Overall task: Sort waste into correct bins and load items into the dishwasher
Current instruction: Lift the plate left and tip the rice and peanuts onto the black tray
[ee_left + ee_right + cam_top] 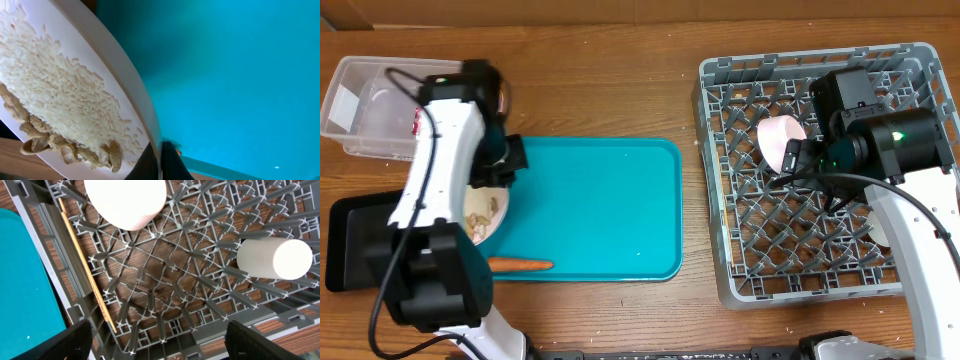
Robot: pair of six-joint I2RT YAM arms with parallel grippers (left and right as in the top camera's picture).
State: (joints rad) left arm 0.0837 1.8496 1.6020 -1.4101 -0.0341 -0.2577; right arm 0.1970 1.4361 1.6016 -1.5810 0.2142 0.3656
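My left gripper point(161, 162) is shut on the rim of the round white plate point(115, 80). The plate is tilted, and white rice point(55, 95) and tan food scraps point(75, 150) lie at its low edge. In the overhead view the plate point(486, 215) hangs over the left end of the teal tray, beside the black tray point(355, 250). An orange carrot point(520, 265) lies on the teal tray's front edge. My right gripper point(157, 345) is open and empty over the grey dish rack point(165, 280). The rack holds a white bowl point(125, 200), a white cup point(274, 258) and chopsticks point(85, 265).
The clear plastic tub point(365, 105) stands at the back left, behind the black tray. The teal tray point(600, 210) lies in the middle of the wooden table. The dish rack point(720, 200) fills the right side, and the bowl point(780, 140) sits in it near my right gripper point(798, 165).
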